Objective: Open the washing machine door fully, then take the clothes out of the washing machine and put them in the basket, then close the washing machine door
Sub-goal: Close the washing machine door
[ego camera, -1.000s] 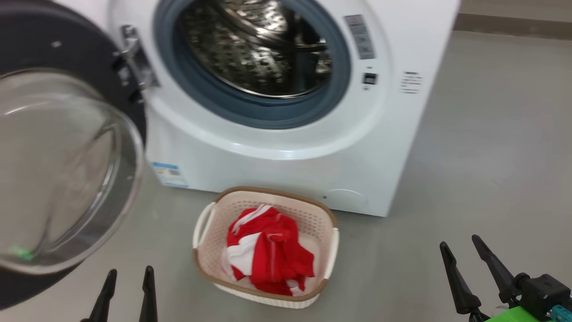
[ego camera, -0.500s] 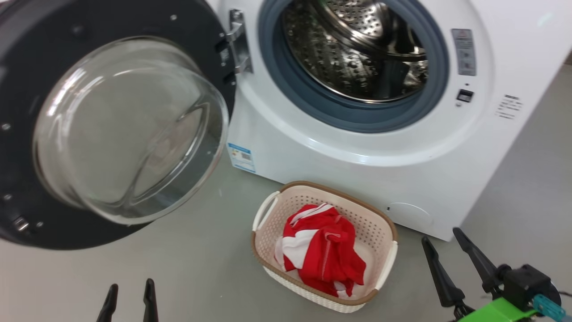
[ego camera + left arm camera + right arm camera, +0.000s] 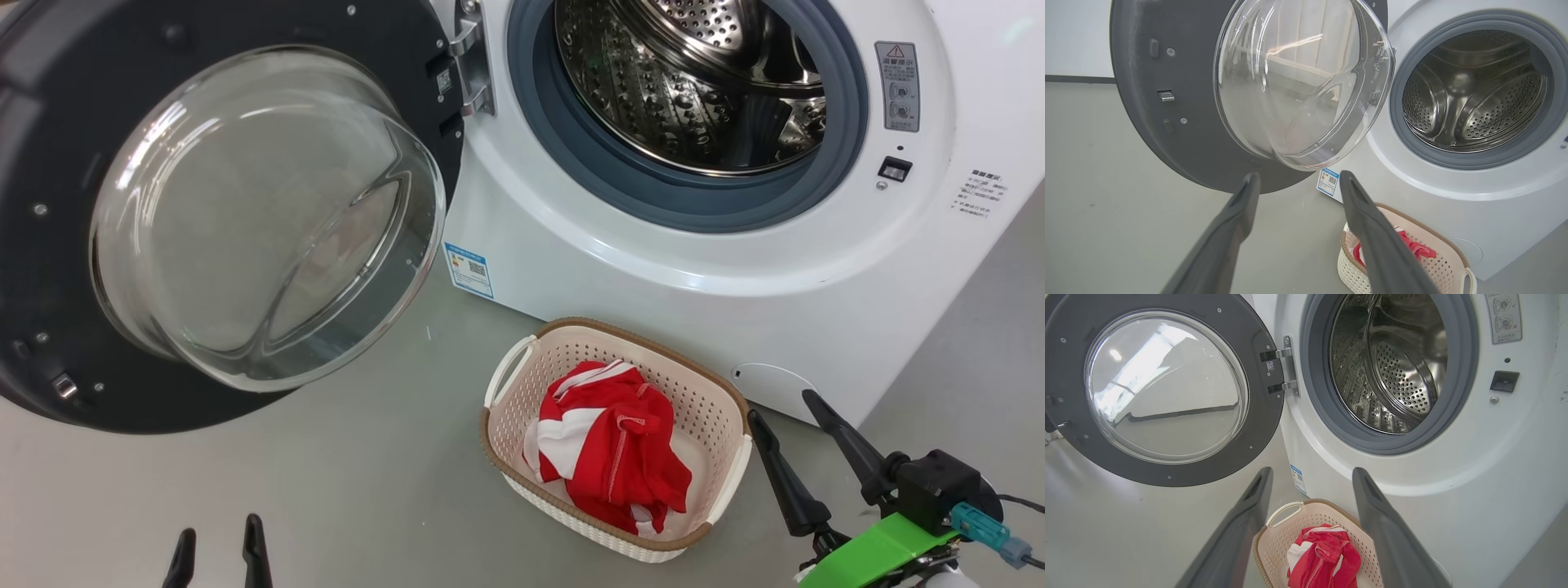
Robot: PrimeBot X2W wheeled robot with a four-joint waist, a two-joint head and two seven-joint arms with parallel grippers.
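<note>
The floor (image 3: 343, 490) is smooth, pale grey and faintly glossy. The washer (image 3: 653, 286) stands on it at the far side, and its white base meets the floor along a line that slants down to the right in the head view. The basket (image 3: 620, 333) sits flat on the floor just on the near side of that base, right of centre. Whether the two touch cannot be told. At the far left the floor ends at a dark skirting strip (image 3: 1077, 79).
</note>
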